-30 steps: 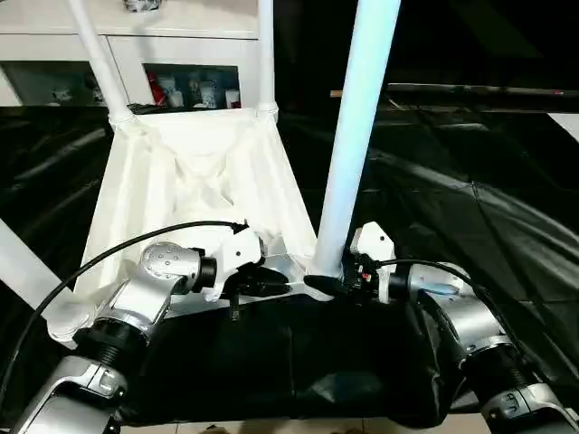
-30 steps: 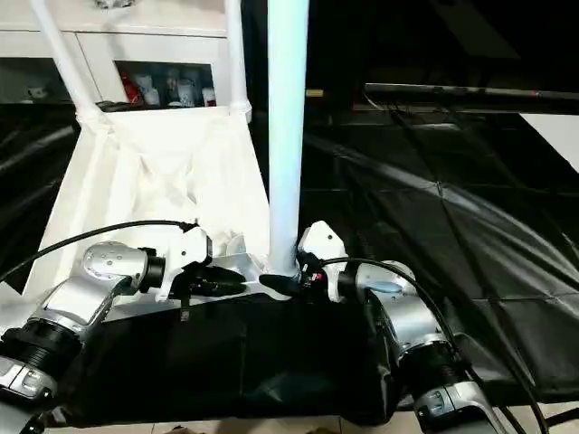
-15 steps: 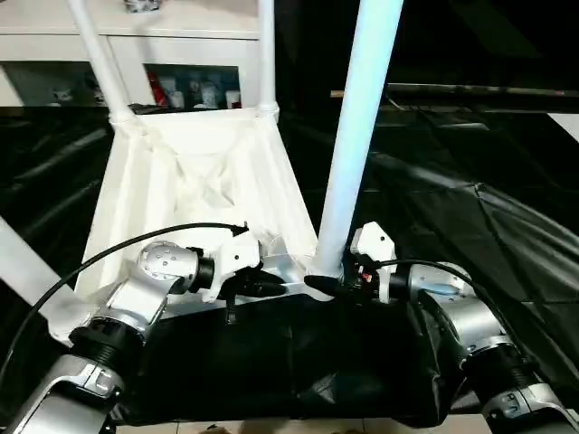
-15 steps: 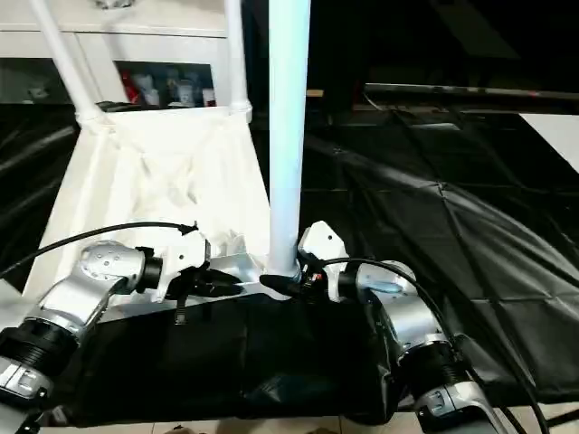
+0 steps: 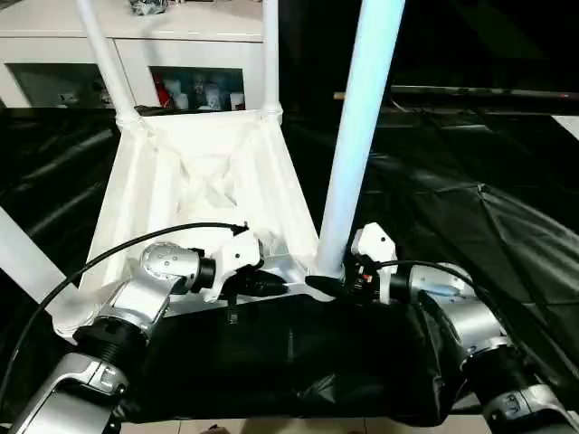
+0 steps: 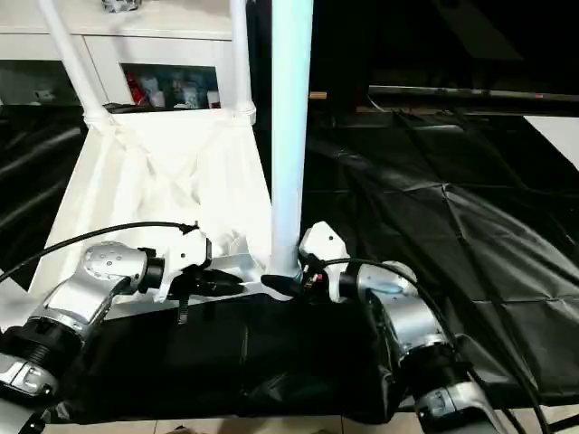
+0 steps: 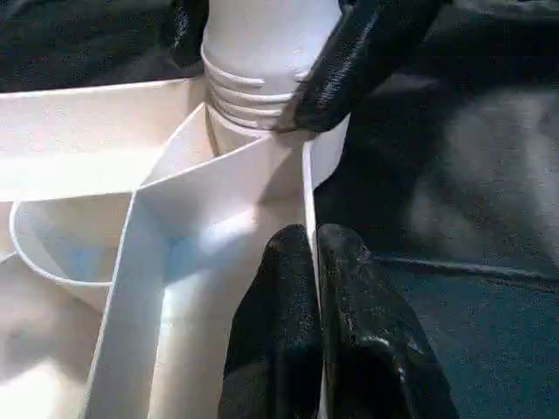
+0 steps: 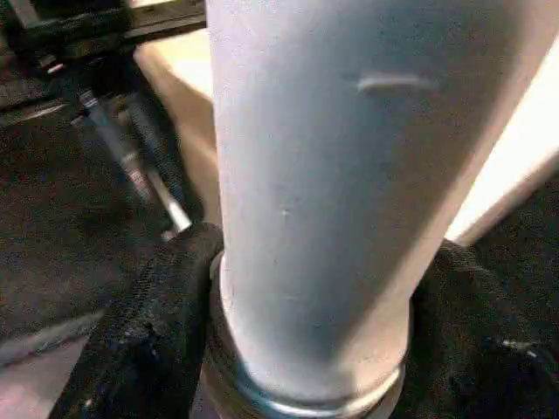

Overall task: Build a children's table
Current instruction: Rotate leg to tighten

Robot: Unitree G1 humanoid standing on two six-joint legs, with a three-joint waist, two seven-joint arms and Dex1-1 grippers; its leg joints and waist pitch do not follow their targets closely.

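Standing upside down on the black work table (image 5: 507, 217), the children's table (image 5: 204, 181) has all four legs up. The right gripper (image 5: 327, 285) grasps the near right leg (image 5: 357, 136) at its base, where the screw rings look not fully in. The left gripper (image 7: 307, 262) is clenched on the table's rim beside that socket. That leg probably needs more turning, then the table gets flipped.

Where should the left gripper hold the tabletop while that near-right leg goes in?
On the tabletop's thin upright near rim, beside the corner socket, coming from the robot's side. The left gripper is already shut on it there; the right gripper holds the leg low.
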